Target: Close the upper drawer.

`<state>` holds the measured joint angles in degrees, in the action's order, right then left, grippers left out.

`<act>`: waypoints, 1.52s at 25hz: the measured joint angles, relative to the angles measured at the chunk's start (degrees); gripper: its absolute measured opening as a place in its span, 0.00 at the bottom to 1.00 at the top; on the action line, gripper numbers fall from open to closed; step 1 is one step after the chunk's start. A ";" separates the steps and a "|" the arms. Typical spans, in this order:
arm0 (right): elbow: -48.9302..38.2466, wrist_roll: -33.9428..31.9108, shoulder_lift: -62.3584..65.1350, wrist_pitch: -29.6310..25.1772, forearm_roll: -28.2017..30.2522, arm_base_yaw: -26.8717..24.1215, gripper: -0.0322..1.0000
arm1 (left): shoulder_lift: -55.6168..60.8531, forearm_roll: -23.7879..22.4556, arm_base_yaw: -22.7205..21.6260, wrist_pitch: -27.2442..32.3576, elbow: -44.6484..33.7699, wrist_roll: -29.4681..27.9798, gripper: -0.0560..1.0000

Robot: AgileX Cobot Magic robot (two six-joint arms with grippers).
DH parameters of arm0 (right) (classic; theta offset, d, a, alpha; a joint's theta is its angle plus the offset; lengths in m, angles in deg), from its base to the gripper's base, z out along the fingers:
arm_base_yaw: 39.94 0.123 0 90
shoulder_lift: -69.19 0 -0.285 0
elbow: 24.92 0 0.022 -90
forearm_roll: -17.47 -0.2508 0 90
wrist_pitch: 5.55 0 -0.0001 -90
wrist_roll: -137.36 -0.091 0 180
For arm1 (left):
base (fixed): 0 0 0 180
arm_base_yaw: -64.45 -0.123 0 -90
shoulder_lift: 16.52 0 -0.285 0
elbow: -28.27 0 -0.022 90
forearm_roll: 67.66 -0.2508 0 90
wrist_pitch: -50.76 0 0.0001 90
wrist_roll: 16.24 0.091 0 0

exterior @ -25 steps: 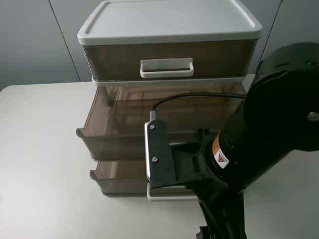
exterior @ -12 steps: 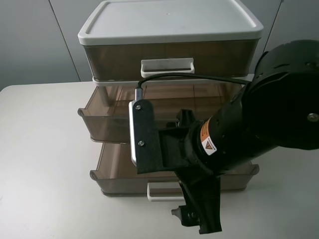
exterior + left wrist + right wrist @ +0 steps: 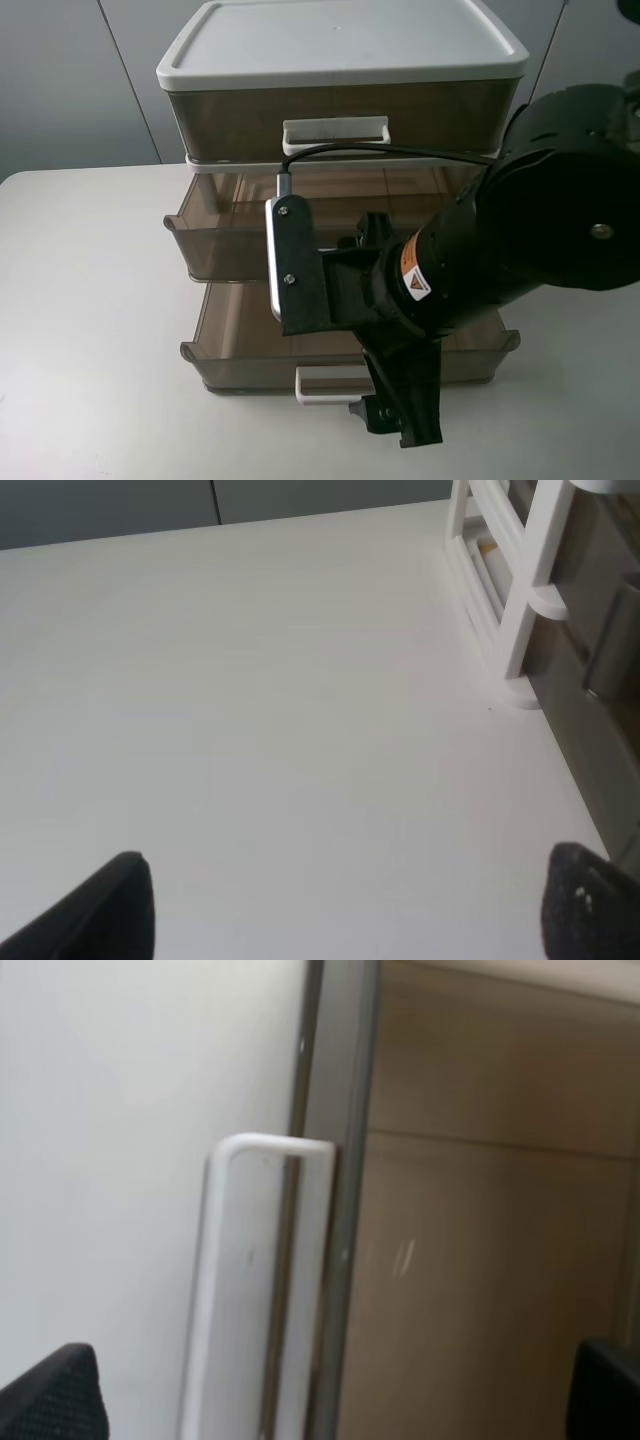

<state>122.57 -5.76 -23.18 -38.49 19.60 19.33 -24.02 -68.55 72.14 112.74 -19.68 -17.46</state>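
Seemingly mid-push, the right pincer, jaws wide apart, hangs low before the cabinet on the worktop, where the upper drawer juts partway out, needing a straight shove on its front to seat.

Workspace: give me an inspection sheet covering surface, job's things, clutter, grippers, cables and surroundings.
Surface: white table, bare where it shows.
Job's things: unit of three drawers. The top drawer is shut, the middle drawer is partly out, and the bottom drawer is further out with its white handle showing.
Clutter: nothing seen.
Grippers: right gripper open, low by the bottom drawer's handle; left gripper open over bare table beside the unit.
Cables: black cable arcs over the middle drawer.
Surroundings: grey wall panels.
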 joint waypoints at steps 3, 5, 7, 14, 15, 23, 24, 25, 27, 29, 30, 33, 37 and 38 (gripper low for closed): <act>0.00 0.00 0.00 1.80 0.23 -0.43 0.71 | 0.00 0.00 0.00 0.00 0.00 0.21 0.75; 0.00 0.00 0.00 3.15 0.51 -1.22 0.71 | 0.00 0.00 0.00 0.00 0.00 0.33 0.75; 0.00 0.00 0.00 3.52 1.51 -2.16 0.71 | 0.00 0.00 0.00 0.00 0.00 0.33 0.75; 0.00 0.15 0.00 3.96 3.15 -4.52 0.71 | 0.00 0.00 0.00 0.00 0.00 0.33 0.75; 0.00 0.15 0.00 4.25 3.28 -4.76 0.71 | 0.00 0.00 0.00 0.00 0.00 0.33 0.75; 1.00 2.13 -1.81 5.88 3.90 -6.97 0.71 | 0.00 0.00 0.00 0.00 0.00 0.11 0.75; 1.09 2.13 -1.81 5.89 3.99 -7.41 0.71 | 0.00 0.00 0.00 0.00 0.00 0.11 0.75; 1.14 2.13 -1.81 5.89 3.99 -7.69 0.71 | 0.00 0.00 0.00 0.00 0.00 0.11 0.75; 1.14 2.39 -2.03 5.99 3.99 -8.45 0.71 | 0.00 0.00 0.00 0.00 0.00 0.11 0.75; 1.14 2.51 -2.15 5.99 3.99 -8.65 0.71 | 0.00 0.00 0.00 0.00 0.00 0.11 0.75; 1.14 2.51 -2.15 6.21 3.99 -8.65 0.71 | 0.00 0.00 0.00 0.00 0.00 0.11 0.75; 1.14 2.63 -2.72 7.86 4.13 -8.91 0.71 | 0.00 0.00 0.00 0.00 0.00 0.11 0.75; 1.37 3.85 -3.90 13.16 4.94 -9.52 0.71 | 0.00 0.00 0.00 0.00 0.00 0.11 0.75; 1.37 4.22 -4.06 13.75 5.04 -9.52 0.71 | 0.00 0.00 0.00 0.00 0.00 0.11 0.75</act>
<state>123.94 -1.53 -27.24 -24.74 24.63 9.81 -24.02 -68.55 72.14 112.74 -19.68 -17.35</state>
